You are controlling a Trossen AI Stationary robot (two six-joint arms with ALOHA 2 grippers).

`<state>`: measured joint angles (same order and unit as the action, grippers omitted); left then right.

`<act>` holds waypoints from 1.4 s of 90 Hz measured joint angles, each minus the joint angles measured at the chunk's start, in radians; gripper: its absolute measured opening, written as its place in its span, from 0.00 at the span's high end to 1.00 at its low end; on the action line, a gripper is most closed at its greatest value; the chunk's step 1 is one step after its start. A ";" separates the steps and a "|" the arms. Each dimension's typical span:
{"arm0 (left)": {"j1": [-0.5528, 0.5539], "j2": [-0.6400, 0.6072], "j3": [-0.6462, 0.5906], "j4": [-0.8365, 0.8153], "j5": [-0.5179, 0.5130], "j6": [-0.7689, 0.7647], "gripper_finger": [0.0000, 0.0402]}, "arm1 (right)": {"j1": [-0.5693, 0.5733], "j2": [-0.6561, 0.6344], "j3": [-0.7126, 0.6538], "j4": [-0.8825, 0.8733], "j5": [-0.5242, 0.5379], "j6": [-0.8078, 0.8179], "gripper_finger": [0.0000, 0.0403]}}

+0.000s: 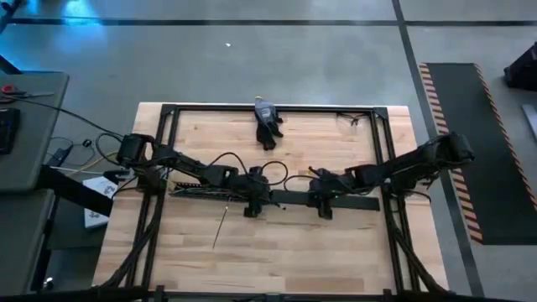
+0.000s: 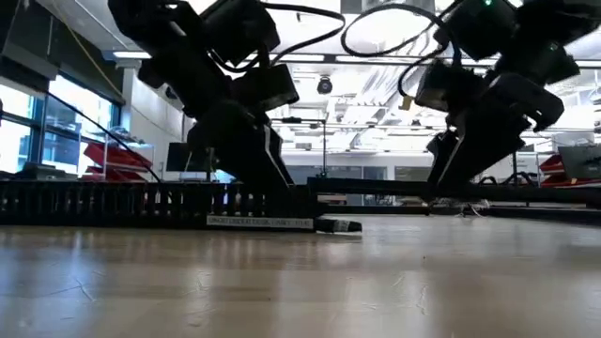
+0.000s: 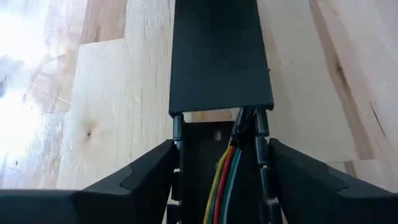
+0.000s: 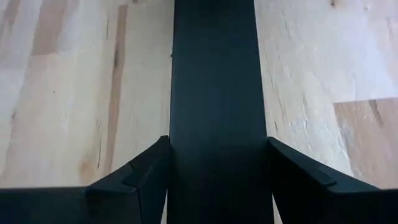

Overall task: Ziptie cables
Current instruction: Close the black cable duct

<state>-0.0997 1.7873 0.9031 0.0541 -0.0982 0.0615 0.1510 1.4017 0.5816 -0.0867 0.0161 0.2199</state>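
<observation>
On the wooden worktop [image 1: 277,252], the left claw [image 3: 217,186] is clamped on a black comb-edged duct [image 2: 141,203]. Coloured cables [image 3: 225,180] lie inside it. The right claw [image 4: 217,186] is clamped on the flat black lid [image 4: 214,81]. Nearby lie 1 thin stick [image 1: 220,226] and a grey and black glove [image 1: 267,122].
</observation>
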 joint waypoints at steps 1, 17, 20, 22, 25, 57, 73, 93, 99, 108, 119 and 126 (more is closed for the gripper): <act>0.000 0.000 0.000 0.000 0.000 0.000 0.44 | 0.000 0.000 0.005 -0.008 0.001 -0.004 0.49; 0.000 0.000 0.000 0.001 -0.002 -0.010 0.44 | -0.001 0.000 0.062 -0.093 0.006 -0.035 0.49; 0.000 0.000 0.000 0.003 -0.001 -0.018 0.44 | -0.001 0.000 0.068 -0.102 0.007 -0.035 0.49; 0.000 0.000 0.000 0.005 -0.001 -0.023 0.44 | -0.001 0.000 0.071 -0.108 0.006 -0.034 0.49; 0.000 0.000 0.000 0.007 -0.001 -0.029 0.44 | -0.001 0.000 0.073 -0.111 0.006 -0.034 0.49; 0.000 0.000 0.000 0.020 -0.006 -0.043 0.44 | -0.002 0.007 0.074 -0.098 0.009 -0.030 0.49; 0.000 0.000 0.000 0.021 -0.011 -0.045 0.44 | -0.002 0.056 0.081 -0.056 0.017 -0.026 0.49; -0.002 0.000 -0.002 0.013 -0.038 -0.054 0.44 | -0.006 0.100 0.149 -0.120 0.032 -0.064 0.49; -0.001 0.000 -0.002 0.013 -0.038 -0.050 0.44 | -0.007 0.113 0.164 -0.142 0.033 -0.068 0.49; 0.008 0.000 -0.002 0.007 -0.018 -0.059 0.40 | -0.007 0.127 0.169 -0.144 0.033 -0.067 0.49; 0.017 -0.005 -0.001 -0.026 -0.004 -0.078 0.32 | -0.007 0.127 0.171 -0.135 0.035 -0.065 0.49; 0.020 -0.012 0.000 -0.043 0.004 -0.079 0.27 | -0.007 0.127 0.171 -0.132 0.037 -0.062 0.49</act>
<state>-0.0801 1.7756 0.9035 0.0111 -0.0938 -0.0174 0.1436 1.5284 0.7531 -0.2190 0.0526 0.1580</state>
